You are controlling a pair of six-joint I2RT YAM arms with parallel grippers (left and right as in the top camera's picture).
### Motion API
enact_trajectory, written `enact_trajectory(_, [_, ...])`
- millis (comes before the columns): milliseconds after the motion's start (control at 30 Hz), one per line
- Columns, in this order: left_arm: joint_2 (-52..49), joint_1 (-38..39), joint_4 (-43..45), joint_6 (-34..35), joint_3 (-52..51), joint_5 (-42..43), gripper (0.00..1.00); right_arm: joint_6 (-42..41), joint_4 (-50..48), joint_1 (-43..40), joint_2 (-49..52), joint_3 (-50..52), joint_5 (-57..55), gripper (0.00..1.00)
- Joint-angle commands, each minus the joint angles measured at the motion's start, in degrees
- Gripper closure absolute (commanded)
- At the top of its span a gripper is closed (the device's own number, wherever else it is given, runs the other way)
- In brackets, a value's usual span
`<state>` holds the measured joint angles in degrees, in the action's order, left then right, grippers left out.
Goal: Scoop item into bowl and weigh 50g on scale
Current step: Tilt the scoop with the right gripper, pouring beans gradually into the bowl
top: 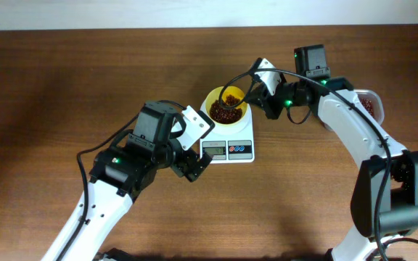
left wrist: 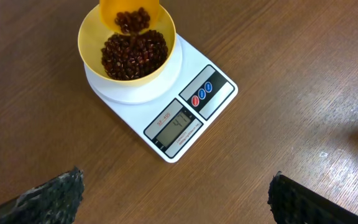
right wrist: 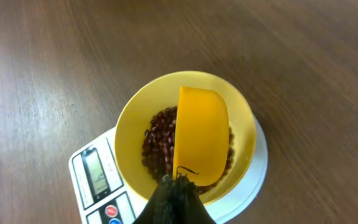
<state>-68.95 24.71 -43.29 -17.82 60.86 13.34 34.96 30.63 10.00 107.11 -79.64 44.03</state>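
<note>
Overhead: the bowl (top: 226,109) sits on the scale (top: 227,149) between the arms. The right gripper (top: 258,94) is just beside it, nearer than the left gripper (top: 196,164).

Left wrist: this gripper's fingers (left wrist: 55,194) are spread wide and hold nothing, with the scale ahead of them. The scoop (left wrist: 129,9) tips over the bowl, and beans (left wrist: 134,55) lie in both.

Right wrist: the fingers are clamped on the scoop's handle. The scoop's long axis runs straight away from them, above the bowl's beans.
</note>
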Motion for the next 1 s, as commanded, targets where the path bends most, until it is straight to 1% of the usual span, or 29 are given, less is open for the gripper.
enact_trajectory(0, [0.39,-0.26,-0.02,0.17,-0.02,0.83,0.01,0.2,-0.48,0.15,0.42,-0.17,1.18,0.96])
enact_trajectory(800, [0.39,-0.26,-0.02,0.17,-0.02,0.83,0.01,0.22,-0.44,0.11,0.42,-0.17,1.36,0.96])
enact_trajectory(867, [0.39,-0.26,-0.02,0.17,-0.02,0.83,0.01,0.22,-1.07,0.11,0.42,-0.17,-0.39,0.96])
enact_trajectory(967, [0.39,-0.26,-0.02,0.17,-0.02,0.83,0.01,0.22,1.77,0.13,0.42,-0.15,1.88,0.96])
